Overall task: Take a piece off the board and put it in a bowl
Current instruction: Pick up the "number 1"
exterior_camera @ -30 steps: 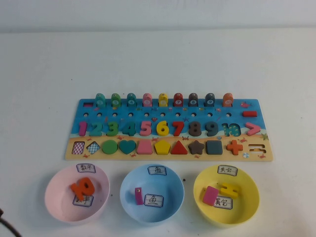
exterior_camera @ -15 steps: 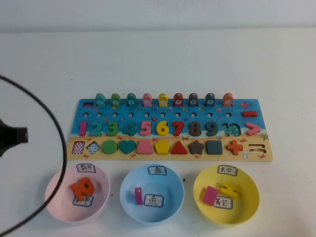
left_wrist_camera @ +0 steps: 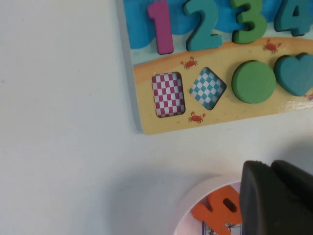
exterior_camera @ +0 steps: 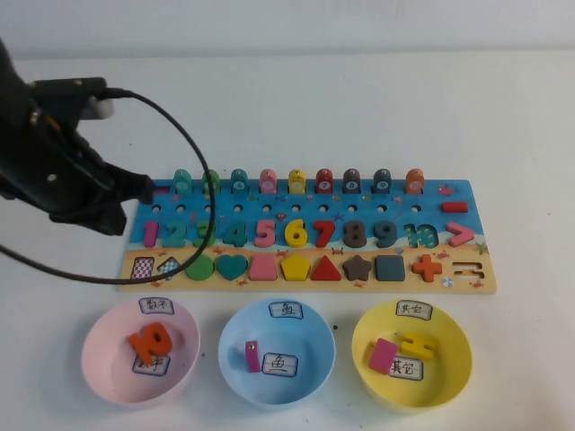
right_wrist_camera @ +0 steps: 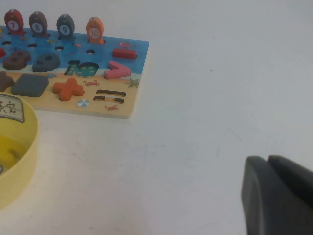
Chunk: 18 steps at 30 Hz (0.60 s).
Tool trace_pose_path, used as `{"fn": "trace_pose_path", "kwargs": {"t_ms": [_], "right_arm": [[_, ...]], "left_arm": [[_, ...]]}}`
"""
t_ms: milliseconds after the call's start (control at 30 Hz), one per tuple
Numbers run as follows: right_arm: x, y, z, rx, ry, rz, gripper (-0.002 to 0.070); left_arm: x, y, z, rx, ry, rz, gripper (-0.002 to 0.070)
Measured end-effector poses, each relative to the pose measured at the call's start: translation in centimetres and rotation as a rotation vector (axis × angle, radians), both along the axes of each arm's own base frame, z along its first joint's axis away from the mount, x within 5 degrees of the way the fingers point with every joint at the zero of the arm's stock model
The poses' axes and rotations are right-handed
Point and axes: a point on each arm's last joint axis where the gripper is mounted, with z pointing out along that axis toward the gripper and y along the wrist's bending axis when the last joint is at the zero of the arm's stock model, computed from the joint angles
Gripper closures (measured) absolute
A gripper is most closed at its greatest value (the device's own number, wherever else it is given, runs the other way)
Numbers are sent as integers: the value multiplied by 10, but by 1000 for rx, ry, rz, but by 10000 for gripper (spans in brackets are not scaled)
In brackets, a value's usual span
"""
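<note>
We see three bowls in a row in front of the board. The pink bowl holds an orange "10". The blue bowl holds one small magenta block. The yellow bowl holds a pink tile and a yellow piece.

The left gripper hangs over the table at the board's left end, its fingers pressed together and holding nothing — the pink bowl's rim and the orange "10" lie in front of the board. The magenta numeral "1" sits in its slot in the number row, beside the teal "2", a little way from the gripper.

The right gripper is low over bare table, away from the board's right end, with the yellow bowl off to its side; its fingers meet and hold nothing.
</note>
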Motion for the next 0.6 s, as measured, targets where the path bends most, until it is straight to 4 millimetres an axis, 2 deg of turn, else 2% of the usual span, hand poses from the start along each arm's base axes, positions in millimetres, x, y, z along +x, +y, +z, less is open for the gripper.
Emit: {"fn": "trace_pose_path", "kwargs": {"t_ms": [133, 333, 433, 600], "right_arm": [[0, 0, 0, 0, 0, 0, 694], [0, 0, 0, 0, 0, 0, 694], [0, 0, 0, 0, 0, 0, 694], [0, 0, 0, 0, 0, 0, 694]], "left_arm": [[20, -17, -10, 42, 52, -23, 676], [48, -21, -26, 89, 97, -27, 655], [62, -24, -37, 98, 117, -36, 578], [76, -28, -50, 108, 155, -40, 400]]}}
